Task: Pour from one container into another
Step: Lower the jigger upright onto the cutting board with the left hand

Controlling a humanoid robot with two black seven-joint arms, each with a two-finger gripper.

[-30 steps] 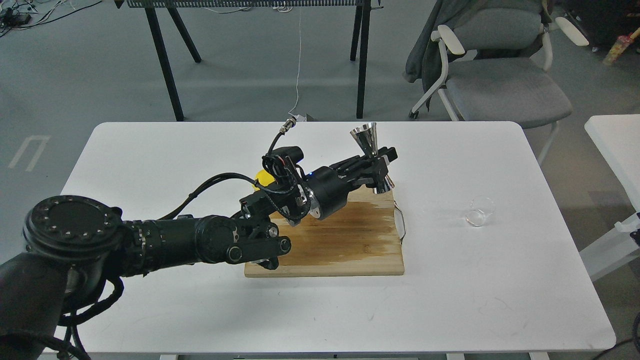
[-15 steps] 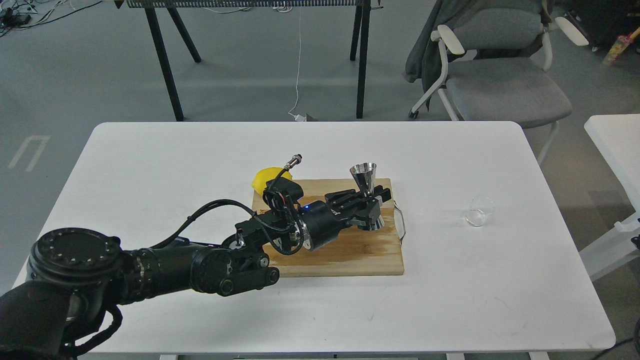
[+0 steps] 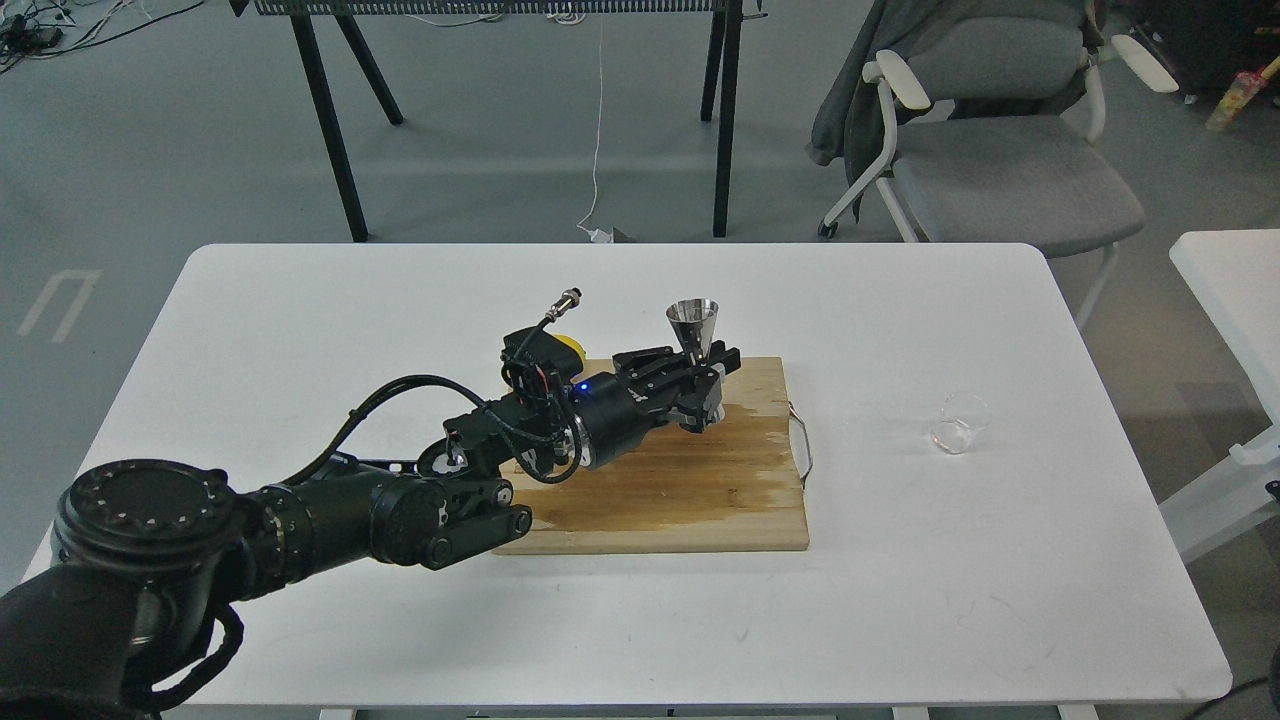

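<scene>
The left gripper was clamped around the waist of the upright shiny steel hourglass jigger over the wooden board; the clear glass tumbler stood well right of the board, untouched.

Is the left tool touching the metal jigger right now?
Touching. The head view shows the left tool closed around the narrow waist of the jigger, holding it upright over the wooden board.

Polished, mirror-bright steel was the jigger, clear glossy glass the tumbler, worn streaky wood the cutting board, on a smooth matt white table.
</scene>
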